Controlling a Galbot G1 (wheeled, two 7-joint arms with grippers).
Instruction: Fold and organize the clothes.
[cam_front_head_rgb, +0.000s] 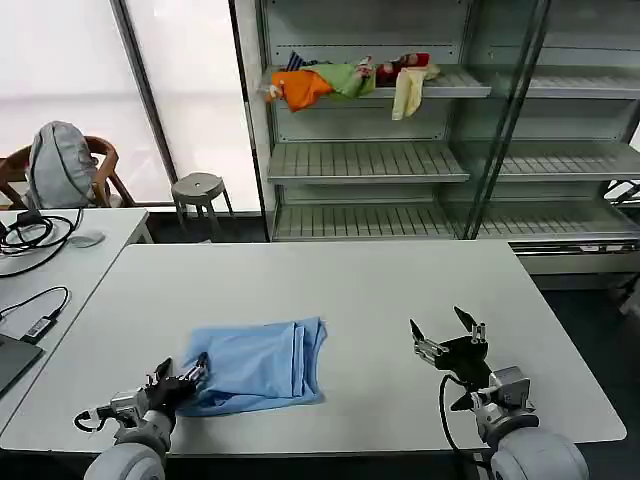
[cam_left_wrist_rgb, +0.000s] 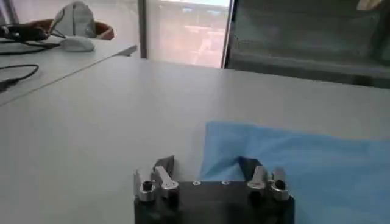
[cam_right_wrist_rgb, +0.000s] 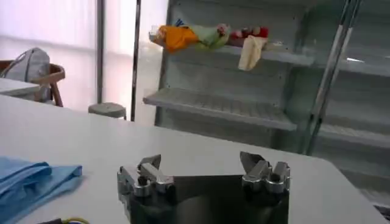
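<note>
The premises present as a robotics test lab set up like a shop. A white work table (cam_front_head_rgb: 330, 290) faces slatted metal display shelving (cam_front_head_rgb: 370, 160) behind a glass door. A second desk (cam_front_head_rgb: 60, 245) carries loose cables (cam_front_head_rgb: 30, 235). A stool (cam_front_head_rgb: 198, 188) stands by large windows.

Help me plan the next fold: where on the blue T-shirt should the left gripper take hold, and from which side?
Take the near left corner of the light blue T-shirt, coming in low from the robot's left. The left gripper already sits at that edge with its jaws open, and the cloth lies flat on the white table, so a thin free edge is probably easiest to pinch. The right gripper waits open, apart from it.
</note>
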